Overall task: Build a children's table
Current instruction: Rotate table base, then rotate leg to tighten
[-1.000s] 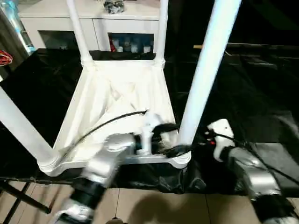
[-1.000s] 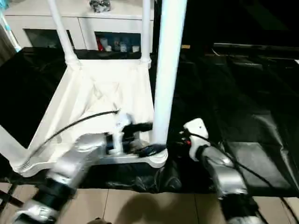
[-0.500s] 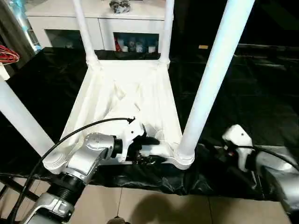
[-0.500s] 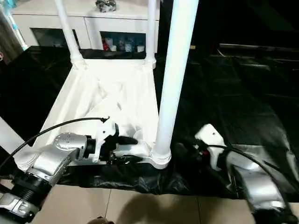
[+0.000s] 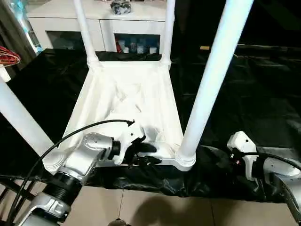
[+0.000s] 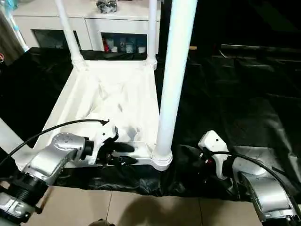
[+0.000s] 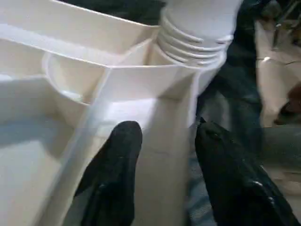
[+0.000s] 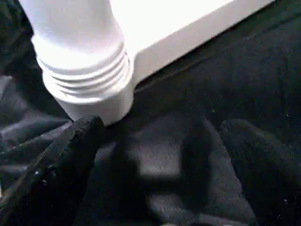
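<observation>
The children's table stands upside down on black cloth. Its white tabletop [image 5: 127, 94] shows its ribbed underside, and four white legs stand up from the corner sockets. The near right leg [image 5: 211, 80] rises between my two arms. My left gripper [image 5: 151, 154] reaches along the tabletop's near rim [image 7: 160, 117] toward that leg's socket. It is closing on the rim, one black finger [image 7: 120, 155] inside the wall and the other outside. My right gripper [image 8: 160, 136] hovers open over the cloth just right of the same socket [image 8: 94, 80], holding nothing.
Black cloth [image 5: 244, 94] covers the low platform, and its front edge drops to tiled floor [image 5: 155, 207]. A white glass-door cabinet [image 5: 94, 23] stands behind the table. A red object [image 5: 7, 56] lies at the far left. A black cable loops over my left forearm.
My left gripper has settled onto the near rim and its fingers are closing around it. My right gripper has drawn back a little from the corner and stays open.
</observation>
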Available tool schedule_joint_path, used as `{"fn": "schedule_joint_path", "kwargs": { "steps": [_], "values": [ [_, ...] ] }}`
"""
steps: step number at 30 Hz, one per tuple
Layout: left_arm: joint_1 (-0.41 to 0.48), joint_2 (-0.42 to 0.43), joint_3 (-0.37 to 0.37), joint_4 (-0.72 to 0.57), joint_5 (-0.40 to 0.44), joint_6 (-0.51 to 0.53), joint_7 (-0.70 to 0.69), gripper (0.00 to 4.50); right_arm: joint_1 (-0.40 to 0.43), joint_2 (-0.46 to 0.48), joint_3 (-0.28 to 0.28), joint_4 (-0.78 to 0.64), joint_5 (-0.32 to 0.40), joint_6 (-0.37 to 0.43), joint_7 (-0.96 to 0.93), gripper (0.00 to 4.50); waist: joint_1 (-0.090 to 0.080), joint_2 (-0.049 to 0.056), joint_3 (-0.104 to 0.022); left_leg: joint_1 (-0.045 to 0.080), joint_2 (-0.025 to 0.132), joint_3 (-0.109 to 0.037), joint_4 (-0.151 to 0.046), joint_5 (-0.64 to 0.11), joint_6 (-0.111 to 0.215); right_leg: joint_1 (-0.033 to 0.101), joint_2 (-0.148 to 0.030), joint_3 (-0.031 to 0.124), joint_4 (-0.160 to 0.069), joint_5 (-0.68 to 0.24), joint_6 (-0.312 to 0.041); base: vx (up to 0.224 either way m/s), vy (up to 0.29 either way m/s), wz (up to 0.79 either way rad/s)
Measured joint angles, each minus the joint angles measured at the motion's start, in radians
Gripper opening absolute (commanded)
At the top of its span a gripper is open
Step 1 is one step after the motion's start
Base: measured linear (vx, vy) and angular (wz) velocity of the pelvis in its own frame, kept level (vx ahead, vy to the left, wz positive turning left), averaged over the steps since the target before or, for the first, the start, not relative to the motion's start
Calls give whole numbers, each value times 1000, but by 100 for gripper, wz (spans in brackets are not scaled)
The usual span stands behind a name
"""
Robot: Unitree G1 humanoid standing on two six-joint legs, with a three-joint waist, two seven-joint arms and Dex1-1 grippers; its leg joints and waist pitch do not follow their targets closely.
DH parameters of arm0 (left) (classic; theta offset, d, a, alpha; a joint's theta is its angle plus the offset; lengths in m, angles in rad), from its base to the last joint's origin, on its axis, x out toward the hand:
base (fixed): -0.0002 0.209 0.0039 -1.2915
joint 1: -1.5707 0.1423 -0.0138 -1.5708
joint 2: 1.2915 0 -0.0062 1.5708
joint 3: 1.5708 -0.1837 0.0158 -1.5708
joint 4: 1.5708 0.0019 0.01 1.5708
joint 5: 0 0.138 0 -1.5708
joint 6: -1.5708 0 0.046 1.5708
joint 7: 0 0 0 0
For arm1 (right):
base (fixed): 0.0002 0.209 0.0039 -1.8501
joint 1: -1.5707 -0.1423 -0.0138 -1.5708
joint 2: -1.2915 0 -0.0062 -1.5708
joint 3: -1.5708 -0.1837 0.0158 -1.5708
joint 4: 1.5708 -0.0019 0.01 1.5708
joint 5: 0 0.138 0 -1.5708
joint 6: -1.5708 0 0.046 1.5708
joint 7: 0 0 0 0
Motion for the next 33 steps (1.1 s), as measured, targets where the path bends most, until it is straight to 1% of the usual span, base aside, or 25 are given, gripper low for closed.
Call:
{"fn": "schedule_joint_path", "kwargs": {
  "steps": [2, 3, 4, 6, 8, 11, 14, 17, 23, 30, 33],
  "values": [
    [10, 13, -5, -34, -10, 27, -12, 168, 0, 0, 0, -1, 0, 3, 0, 450, 1, 0, 0, 0, 0, 0, 0, 0, 0, 0, 0, 0, 0, 0, 0, 0, 0, 0],
    [12, 16, -8, -43, -11, 34, -14, 168, 0, 0, 0, -1, 0, 3, 0, 450, 1, 0, 0, 0, 0, 0, 0, 0, 0, 0, 0, 0, 0, 0, 0, 0, 0, 0],
    [12, 18, -14, -51, -10, 38, -18, 151, 0, 0, 0, -1, 0, 4, 0, 450, 1, 0, 0, 0, 0, 0, 0, 0, 0, 0, 0, 0, 0, 0, 0, 0, 0, 0],
    [12, 18, -20, -54, -5, 38, -19, 151, 0, 0, 0, -1, 0, 6, -1, 450, 1, 1, 0, 0, 0, 0, 0, 0, 0, 0, 0, 0, 0, 0, 0, 0, 0, 0],
    [12, 18, -22, -56, 4, 37, -19, 119, 0, 0, 0, -1, 0, 8, 0, 450, 1, 2, -1, 0, 0, 0, 0, 0, 0, 0, 0, 0, 0, 0, 0, 0, 0, 0],
    [11, 18, -25, -56, 17, 33, -13, 109, 0, 0, 0, -1, 1, 9, 1, 450, 1, 2, -1, 1, 0, 0, 0, 0, 0, 1, 0, 0, 0, 0, 0, 0, 0, 0],
    [6, 21, -35, -54, 34, 28, -7, 72, 1, 0, 1, -5, 7, 11, 7, 450, 1, 2, -1, 2, 0, 0, 0, 0, 0, 2, 0, 0, 0, 0, 1, 0, 0, 0],
    [1, 25, -36, -48, 41, 21, -5, 61, 1, 0, 2, -11, 9, 12, 14, 450, -1, 2, -1, 2, 0, 0, 0, 0, 0, 2, 0, 0, 0, -1, 1, 0, 0, 0],
    [-3, 29, -38, -43, 44, 19, -17, 7, 1, -1, 5, -11, 9, 12, 17, 450, -2, 2, -1, 1, 0, 0, -2, 0, 0, 1, 0, 0, -1, -1, 1, 0, 0, 0],
    [-11, 34, -63, -48, 69, -8, -28, 1, -4, -1, 14, -19, 10, 10, 34, 450, -2, 4, -2, 1, -1, 0, -5, 0, 0, 1, 0, 0, -4, 0, 0, 0, 0, 0],
    [-11, 30, -65, -48, 74, -11, -17, 1, -6, 0, 14, -30, 49, 11, 70, 450, 0, 4, -3, 2, -1, 0, -5, 0, 0, 2, 0, 0, -4, 0, 0, 0, 0, 0]
  ]
}}
